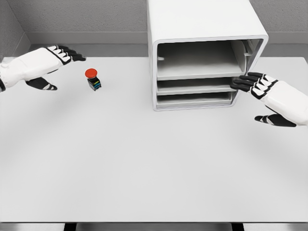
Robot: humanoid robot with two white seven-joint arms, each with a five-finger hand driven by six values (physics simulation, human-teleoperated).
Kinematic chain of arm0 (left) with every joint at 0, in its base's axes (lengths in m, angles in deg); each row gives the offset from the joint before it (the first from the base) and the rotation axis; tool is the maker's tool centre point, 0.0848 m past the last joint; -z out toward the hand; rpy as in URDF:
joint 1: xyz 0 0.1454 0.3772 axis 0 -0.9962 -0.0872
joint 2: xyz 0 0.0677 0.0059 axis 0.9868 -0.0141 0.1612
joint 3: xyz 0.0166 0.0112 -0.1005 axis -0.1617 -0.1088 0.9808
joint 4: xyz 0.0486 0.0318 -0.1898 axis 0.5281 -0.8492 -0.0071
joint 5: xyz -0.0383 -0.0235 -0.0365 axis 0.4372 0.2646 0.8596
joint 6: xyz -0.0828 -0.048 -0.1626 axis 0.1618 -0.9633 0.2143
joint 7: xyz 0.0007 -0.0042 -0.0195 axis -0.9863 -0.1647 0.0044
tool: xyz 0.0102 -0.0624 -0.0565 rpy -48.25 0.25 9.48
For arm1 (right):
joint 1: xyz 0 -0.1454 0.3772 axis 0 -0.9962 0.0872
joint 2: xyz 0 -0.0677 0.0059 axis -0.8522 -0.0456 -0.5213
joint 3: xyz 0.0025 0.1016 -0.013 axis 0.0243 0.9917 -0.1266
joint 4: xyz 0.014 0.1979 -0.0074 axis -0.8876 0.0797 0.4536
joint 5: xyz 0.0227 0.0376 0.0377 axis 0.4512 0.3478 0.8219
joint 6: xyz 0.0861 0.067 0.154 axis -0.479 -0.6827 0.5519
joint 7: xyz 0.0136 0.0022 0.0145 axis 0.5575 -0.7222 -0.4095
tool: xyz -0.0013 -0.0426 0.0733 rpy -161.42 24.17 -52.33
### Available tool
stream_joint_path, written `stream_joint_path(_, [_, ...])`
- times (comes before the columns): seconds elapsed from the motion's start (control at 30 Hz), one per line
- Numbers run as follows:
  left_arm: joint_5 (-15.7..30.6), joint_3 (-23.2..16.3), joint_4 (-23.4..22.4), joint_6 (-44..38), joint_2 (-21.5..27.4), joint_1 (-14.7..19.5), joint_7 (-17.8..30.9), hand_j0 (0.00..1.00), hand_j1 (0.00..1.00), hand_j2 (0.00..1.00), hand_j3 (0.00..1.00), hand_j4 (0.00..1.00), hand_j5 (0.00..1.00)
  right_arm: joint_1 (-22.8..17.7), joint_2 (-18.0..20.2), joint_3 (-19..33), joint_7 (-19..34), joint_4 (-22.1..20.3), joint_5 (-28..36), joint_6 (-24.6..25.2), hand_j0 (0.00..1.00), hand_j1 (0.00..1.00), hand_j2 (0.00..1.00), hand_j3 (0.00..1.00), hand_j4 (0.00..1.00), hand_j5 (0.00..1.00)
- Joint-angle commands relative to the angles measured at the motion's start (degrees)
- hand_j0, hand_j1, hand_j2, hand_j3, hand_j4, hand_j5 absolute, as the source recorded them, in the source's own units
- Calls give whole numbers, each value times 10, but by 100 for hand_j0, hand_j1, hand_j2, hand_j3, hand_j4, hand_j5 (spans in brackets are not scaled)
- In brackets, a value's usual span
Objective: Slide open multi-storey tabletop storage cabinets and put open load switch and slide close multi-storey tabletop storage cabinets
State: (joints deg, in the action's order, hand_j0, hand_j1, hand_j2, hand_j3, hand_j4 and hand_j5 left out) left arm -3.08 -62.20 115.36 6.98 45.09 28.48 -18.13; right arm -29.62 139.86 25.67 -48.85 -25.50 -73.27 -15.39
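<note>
Right now the right hand hovers spread, fingertips at the cabinet front; the left hand, spread too, has the switch just beyond its fingers.

No writing, label, brand, number or sign can be read anywhere, neither on the white cabinet nor on the red-capped switch standing to its left on the table.
</note>
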Motion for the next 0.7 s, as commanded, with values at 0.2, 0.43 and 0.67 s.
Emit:
stream_joint_path(0.2, [-9,-62,-80,-1,-15,51,10,100,100,100,100,100,100,8,-11,1,-1,44,-18,0,100,100,100,100,100,100])
stream_joint_path(0.43, [-11,-120,-112,-1,-37,105,9,100,100,100,100,100,100,-13,-28,0,101,-2,-7,0,100,100,100,100,100,100])
stream_joint_path(0.67, [-12,-190,-211,-1,-99,173,9,100,100,100,100,100,100,74,-7,-19,119,-2,-2,0,91,91,91,91,91,91])
